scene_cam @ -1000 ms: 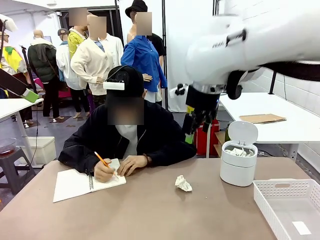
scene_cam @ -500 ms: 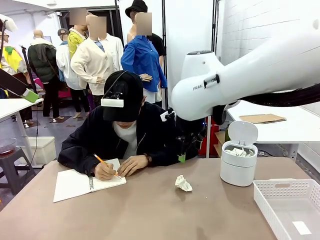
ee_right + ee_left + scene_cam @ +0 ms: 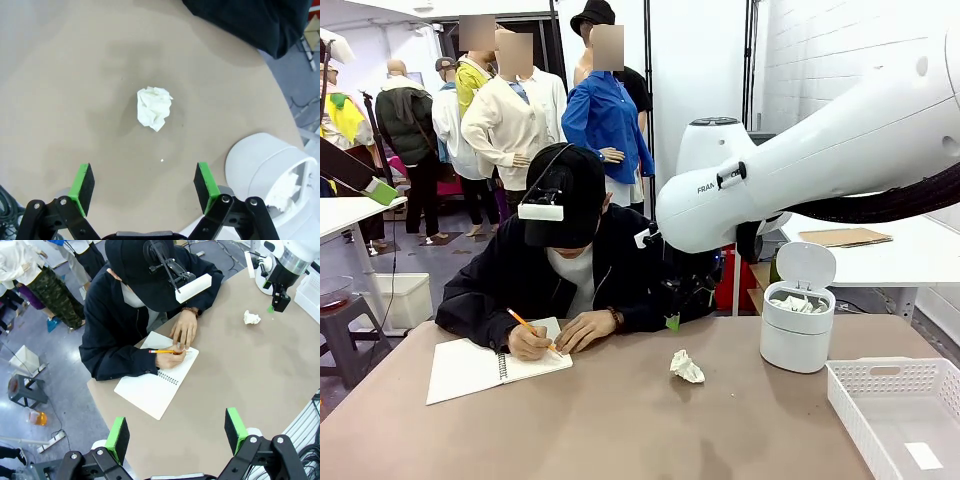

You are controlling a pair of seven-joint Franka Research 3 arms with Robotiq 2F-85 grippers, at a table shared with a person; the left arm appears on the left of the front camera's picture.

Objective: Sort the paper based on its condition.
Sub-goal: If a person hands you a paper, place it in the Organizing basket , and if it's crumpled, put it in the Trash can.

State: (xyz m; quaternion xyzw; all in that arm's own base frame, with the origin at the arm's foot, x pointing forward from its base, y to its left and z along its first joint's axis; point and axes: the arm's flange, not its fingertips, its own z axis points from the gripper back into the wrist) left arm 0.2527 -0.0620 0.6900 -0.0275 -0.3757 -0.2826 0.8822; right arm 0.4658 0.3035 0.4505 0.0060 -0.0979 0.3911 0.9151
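A crumpled white paper wad (image 3: 686, 366) lies on the brown table, right of the middle. My right gripper (image 3: 676, 316) hangs open a little above and behind it, with nothing held. In the right wrist view the wad (image 3: 154, 107) sits ahead of the right gripper (image 3: 144, 186), centred between the green pads. More crumpled paper (image 3: 798, 303) fills the white bin (image 3: 797, 340), and a flat slip (image 3: 923, 456) lies in the white basket (image 3: 900, 410). My left gripper (image 3: 176, 435) is open and empty, high at the left, and looks down on the writer and the notebook.
Across the table a person writes with an orange pencil (image 3: 522, 319) in a spiral notebook (image 3: 485, 368); both hands rest on it. The bin's lid (image 3: 806, 265) stands up. The basket takes the near right corner. Bare tabletop (image 3: 620, 420) lies in front of the wad.
My right arm has swung left from beside the bin and come down toward the wad, jaws still open. The person has lowered their head a little. The wad has not moved.
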